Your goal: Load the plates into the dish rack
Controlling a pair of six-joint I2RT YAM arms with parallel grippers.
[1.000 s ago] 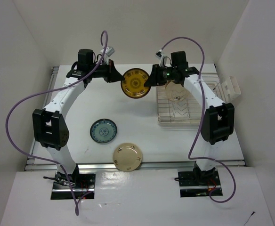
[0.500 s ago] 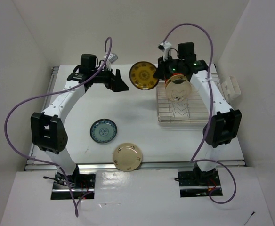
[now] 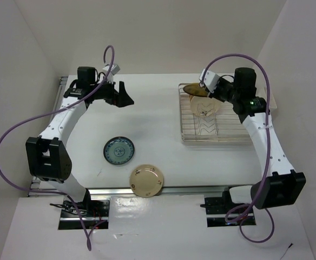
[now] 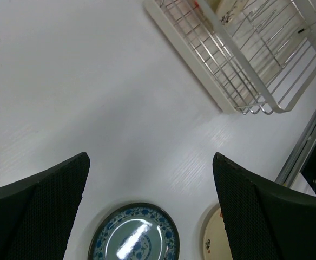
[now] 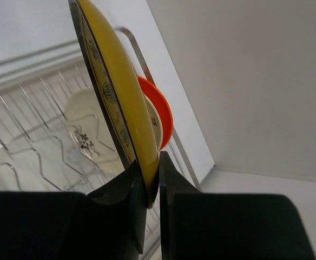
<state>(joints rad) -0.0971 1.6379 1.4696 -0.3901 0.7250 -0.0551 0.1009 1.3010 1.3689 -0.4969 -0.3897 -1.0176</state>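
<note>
My right gripper (image 3: pixel 210 90) is shut on the rim of the dark brown plate with the gold pattern (image 3: pixel 196 89), holding it edge-on over the back left corner of the dish rack (image 3: pixel 225 132). In the right wrist view the jaws (image 5: pixel 153 179) pinch that plate (image 5: pixel 117 92). Behind it an orange-red plate (image 5: pixel 162 111) and a cream plate (image 5: pixel 85 127) stand in the rack (image 5: pixel 17 149). My left gripper (image 3: pixel 125 96) hangs open and empty over the table at the back left. A blue-teal plate (image 3: pixel 118 150) and a cream plate (image 3: pixel 147 180) lie flat on the table.
The left wrist view looks down between open fingers (image 4: pixel 44 206) at the blue-teal plate (image 4: pixel 133 235), the cream plate (image 4: pixel 215 241) and the rack's corner (image 4: pixel 239 59). White walls close in the back and both sides. A metal rail (image 3: pixel 201 189) runs along the front edge.
My left gripper let go of the dark brown plate, opened and drew back to the left. My right gripper carried the plate to the right and turned it edge-on over the rack.
</note>
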